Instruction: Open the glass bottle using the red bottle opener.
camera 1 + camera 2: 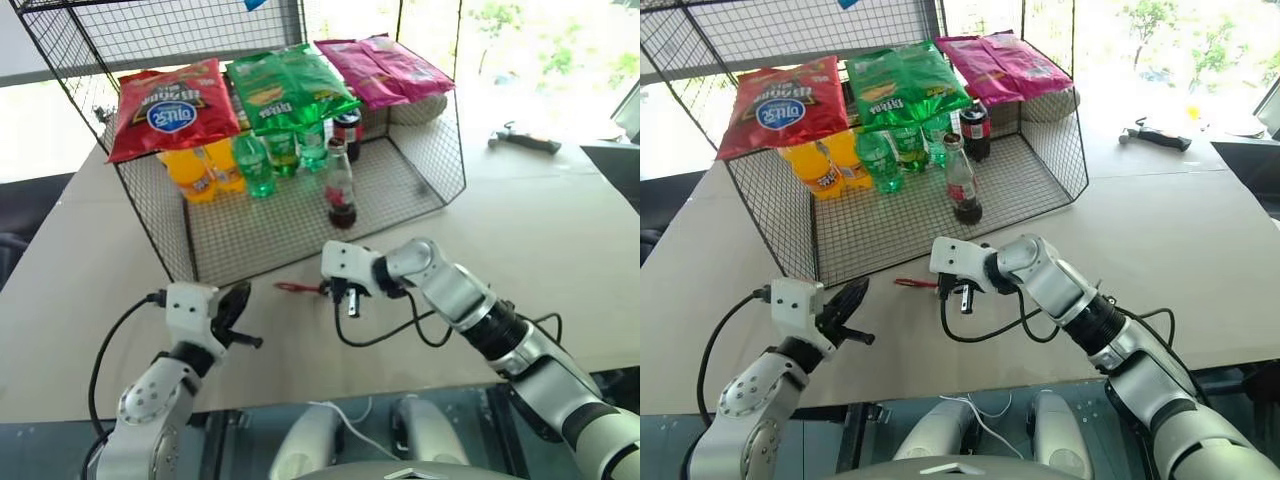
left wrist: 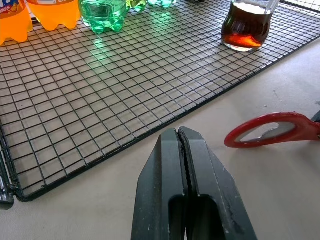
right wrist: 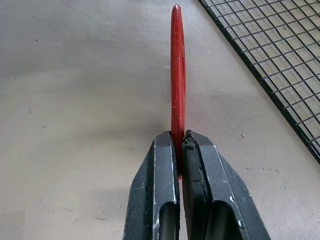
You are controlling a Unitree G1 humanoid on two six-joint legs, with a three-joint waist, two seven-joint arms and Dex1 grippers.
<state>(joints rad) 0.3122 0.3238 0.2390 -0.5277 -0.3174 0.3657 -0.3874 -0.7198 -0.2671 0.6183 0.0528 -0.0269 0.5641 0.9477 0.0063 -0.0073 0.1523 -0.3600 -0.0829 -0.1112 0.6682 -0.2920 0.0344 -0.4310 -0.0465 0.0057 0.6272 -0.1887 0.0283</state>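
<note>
Red and flat, the small bottle opener [image 3: 177,70] is pinched at its handle by the right hand [image 1: 335,289], just above the worktop [image 1: 560,230]. Straight beyond stands the clear glass bottle [image 1: 339,187], upright on the wire rack [image 1: 250,235]. The left hand [image 2: 184,165] is fully closed, holding nothing.

Silver arms, black claw [image 1: 237,305] fingers

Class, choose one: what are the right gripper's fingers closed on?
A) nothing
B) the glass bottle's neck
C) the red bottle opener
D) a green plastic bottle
C: in the right wrist view the right gripper is shut on the red bottle opener, above the table.
</note>
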